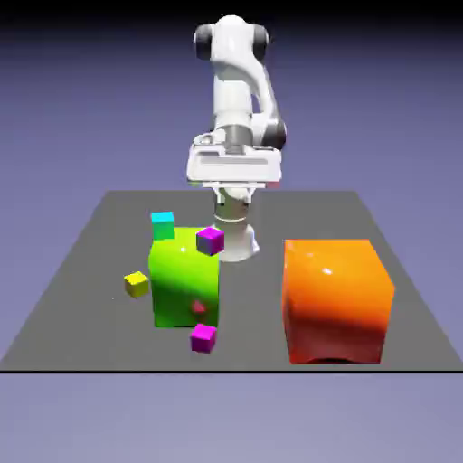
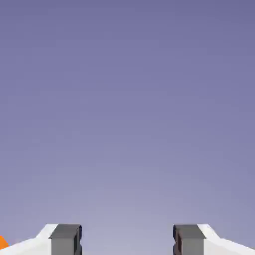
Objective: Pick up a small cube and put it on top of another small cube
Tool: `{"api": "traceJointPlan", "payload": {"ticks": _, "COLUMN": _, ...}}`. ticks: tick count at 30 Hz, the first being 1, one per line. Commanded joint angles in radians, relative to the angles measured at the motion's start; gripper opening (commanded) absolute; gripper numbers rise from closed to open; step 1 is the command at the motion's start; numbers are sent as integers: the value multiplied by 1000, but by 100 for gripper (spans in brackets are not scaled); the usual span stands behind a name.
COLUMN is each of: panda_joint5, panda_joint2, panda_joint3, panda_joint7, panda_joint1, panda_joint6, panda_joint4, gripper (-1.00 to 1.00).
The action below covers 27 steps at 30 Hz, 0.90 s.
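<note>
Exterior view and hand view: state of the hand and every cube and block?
Hand: open, empty
Lower magenta cube: on table, unstacked
Upper magenta cube: overlaps green block's top, support unclear
Cyan cube: same
Yellow cube: unstacked
Green block: upright
Orange block: upright

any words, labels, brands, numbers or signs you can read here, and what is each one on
None: no readable text shows on the arm, the tool, the green block, the orange block or the small cubes.
</note>
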Motion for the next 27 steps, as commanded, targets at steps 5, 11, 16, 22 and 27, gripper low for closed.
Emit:
{"api": "traceJointPlan", "payload": {"ticks": 5, "panda_joint5": 26, "panda_joint2": 181, "panda_joint3": -23, "panda_joint7": 21, "panda_joint1": -10, "panda_joint6": -157, "panda_joint4": 123, "gripper": 0}}
{"api": "traceJointPlan", "payload": {"ticks": 11, "panda_joint5": 57, "panda_joint2": 399, "panda_joint3": -51, "panda_joint7": 45, "panda_joint1": -23, "panda_joint6": -346, "panda_joint4": 271, "gripper": 0}}
{"api": "traceJointPlan", "payload": {"ticks": 16, "panda_joint5": 83, "panda_joint2": 580, "panda_joint3": -74, "panda_joint7": 66, "panda_joint1": -33, "panda_joint6": -503, "panda_joint4": 393, "gripper": 0}}
{"api": "traceJointPlan", "payload": {"ticks": 22, "panda_joint5": 114, "panda_joint2": 797, "panda_joint3": -102, "panda_joint7": 90, "panda_joint1": -46, "panda_joint6": -692, "panda_joint4": 541, "gripper": 0}}
{"api": "traceJointPlan", "payload": {"ticks": 27, "panda_joint5": 136, "panda_joint2": 953, "panda_joint3": -122, "panda_joint7": 108, "panda_joint1": -55, "panda_joint6": -827, "panda_joint4": 647, "gripper": 0}}
